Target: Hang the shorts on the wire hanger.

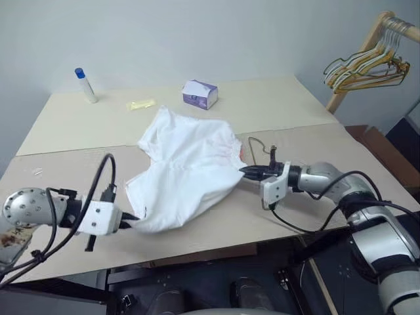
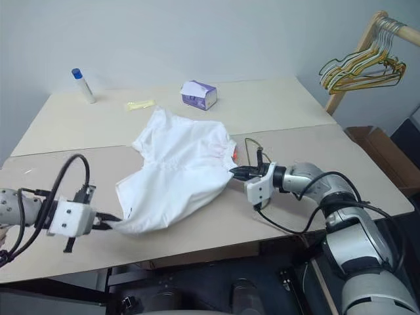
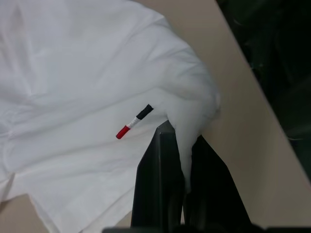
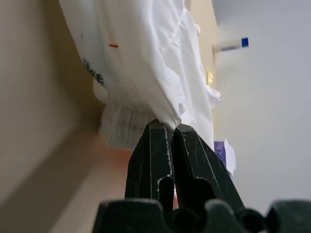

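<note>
The white shorts (image 1: 184, 167) lie crumpled across the middle of the table. My left gripper (image 1: 133, 220) is shut on their near left corner; in the left wrist view a fold of the cloth (image 3: 97, 73) is pinched between the black fingers (image 3: 158, 184). My right gripper (image 1: 247, 172) is shut on the shorts' right edge by the gathered band (image 4: 121, 128). A thin loop of the wire hanger (image 1: 257, 146) shows on the table just behind the right gripper; the rest of the hanger is mostly hidden by the gripper.
A purple-and-white box (image 1: 200, 94), a yellow wrapper (image 1: 141, 104) and a white tube with a blue cap (image 1: 85, 85) stand at the back of the table (image 1: 295, 108). A bunch of mixed-colour hangers (image 1: 364, 69) hangs on a wooden rack at the far right. A cardboard box (image 1: 380, 147) sits beyond the right edge.
</note>
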### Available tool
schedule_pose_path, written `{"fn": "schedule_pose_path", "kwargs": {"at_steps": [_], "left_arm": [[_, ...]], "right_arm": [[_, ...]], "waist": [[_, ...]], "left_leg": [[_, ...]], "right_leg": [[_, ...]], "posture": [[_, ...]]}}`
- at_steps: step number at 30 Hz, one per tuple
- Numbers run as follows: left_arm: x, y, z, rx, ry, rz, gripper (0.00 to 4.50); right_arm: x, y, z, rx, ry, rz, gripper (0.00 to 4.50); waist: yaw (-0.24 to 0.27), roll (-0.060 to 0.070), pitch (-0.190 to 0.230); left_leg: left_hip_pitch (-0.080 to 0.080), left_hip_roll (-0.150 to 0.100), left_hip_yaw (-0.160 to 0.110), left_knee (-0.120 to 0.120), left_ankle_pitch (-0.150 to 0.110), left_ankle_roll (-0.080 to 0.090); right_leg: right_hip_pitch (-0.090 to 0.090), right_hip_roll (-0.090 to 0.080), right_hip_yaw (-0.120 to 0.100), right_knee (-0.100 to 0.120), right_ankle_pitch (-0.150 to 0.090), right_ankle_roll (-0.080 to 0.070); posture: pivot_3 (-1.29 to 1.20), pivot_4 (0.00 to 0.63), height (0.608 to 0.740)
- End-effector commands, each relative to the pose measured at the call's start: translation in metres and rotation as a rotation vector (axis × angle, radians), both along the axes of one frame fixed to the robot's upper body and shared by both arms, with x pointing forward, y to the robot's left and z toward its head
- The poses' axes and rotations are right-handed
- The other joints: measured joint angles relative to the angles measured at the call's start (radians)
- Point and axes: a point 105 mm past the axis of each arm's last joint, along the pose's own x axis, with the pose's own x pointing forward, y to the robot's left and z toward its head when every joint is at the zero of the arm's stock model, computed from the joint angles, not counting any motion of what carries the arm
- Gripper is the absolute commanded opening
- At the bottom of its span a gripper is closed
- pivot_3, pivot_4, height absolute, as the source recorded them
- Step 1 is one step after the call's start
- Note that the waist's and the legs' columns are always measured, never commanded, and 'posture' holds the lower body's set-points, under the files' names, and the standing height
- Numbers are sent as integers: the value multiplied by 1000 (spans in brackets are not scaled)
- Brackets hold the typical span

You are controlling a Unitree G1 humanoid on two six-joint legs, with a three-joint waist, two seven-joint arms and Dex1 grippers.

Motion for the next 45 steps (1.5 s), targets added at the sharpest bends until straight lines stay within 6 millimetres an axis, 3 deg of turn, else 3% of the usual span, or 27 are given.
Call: {"fn": "schedule_pose_path", "kwargs": {"at_steps": [1, 4, 9, 12, 15, 22, 23, 24, 27, 30, 32, 35, 40, 45], "left_arm": [[-15, -13, 5, -4, 30, -63, 0], [-28, -22, -1, -26, 78, -89, 0], [-32, -28, -14, -35, 100, -83, 0], [-31, -30, -24, -59, 118, -52, 619], [-28, -26, -20, -90, 132, 4, 1533], [-8, -7, 28, -269, 106, 155, 3896], [-3, -5, 37, -320, 94, 173, 4187], [1, -5, 43, -362, 83, 181, 4480], [1, 15, 92, -459, 61, 210, 4480], [7, 23, 116, -536, 56, 229, 4480], [16, 19, 119, -560, 28, 236, 4480], [30, -4, 117, -618, 32, 234, 4480], [41, -43, 109, -684, 87, 167, 4480], [46, -59, 104, -706, 112, 131, 4480]], "right_arm": [[-15, -1, 3, -26, -43, 69, 15], [-27, -2, 0, -29, -50, 92, 15], [-45, 2, -6, -17, -42, 115, 15], [-56, 4, -9, 6, -21, 109, 806], [-66, 0, -6, 23, 2, 84, 1799], [-72, -32, 6, 106, 85, -126, 4328], [-71, -39, 8, 145, 117, -180, 4500], [-71, -44, 9, 167, 137, -219, 4500], [-70, -57, 9, 220, 243, -334, 4500], [-64, -74, 12, 405, 411, -526, 4500], [-56, -85, 7, 476, 523, -702, 4500], [-46, -91, 2, 540, 635, -884, 4500], [-45, -74, -7, 600, 919, -1070, 4500], [-43, -64, -27, 504, 992, -1232, 4500]], "waist": [[1, 0, 0], [-1, 0, 0], [-9, 0, 0], [-8, 0, 0], [-5, 0, 0], [18, 0, 1], [20, 0, 1], [23, 0, 1], [27, -1, 1], [25, -1, 1], [27, 0, 1], [28, 1, -1], [22, 1, -1], [11, 1, -1]], "left_leg": [[0, 0, 0, 0, 0, 1], [2, 0, 0, 0, -1, 2], [8, 1, -1, -1, -2, 4], [13, 1, -2, -1, -4, 6], [14, 1, -3, -1, -5, 7], [16, 4, -4, -1, -6, 8], [16, 4, -4, -1, -6, 8], [17, 4, -4, -1, -6, 8], [17, 4, -4, 0, -7, 8], [16, 5, -4, 0, -7, 8], [17, 4, -4, 0, -8, 8], [17, 2, -4, 0, -8, 8], [12, 1, -4, 0, -8, 8], [8, 0, -4, 0, -8, 8]], "right_leg": [[0, 0, 0, 0, 0, 0], [0, 1, 1, 1, -1, -1], [5, 2, 4, 1, -3, 1], [10, 2, 4, 0, -4, 1], [11, 1, 4, 0, -5, 1], [12, 1, 5, 0, -12, 5], [13, 1, 5, 1, -12, 5], [13, 1, 5, 1, -12, 5], [13, 2, 4, 0, -12, 6], [13, 2, 4, 0, -13, 6], [14, 2, 5, 0, -13, 6], [15, 1, 6, 0, -13, 6], [13, 2, 6, 1, -8, 4], [12, 3, 6, -1, -6, 1]], "posture": [[59, 25, 740], [51, 28, 740], [40, 33, 740], [44, 33, 740], [52, 34, 740], [81, 38, 740], [82, 37, 740], [82, 37, 740], [76, 33, 740], [58, 25, 740], [44, 20, 740], [27, 14, 740], [2, 11, 740], [-22, 6, 740]]}}
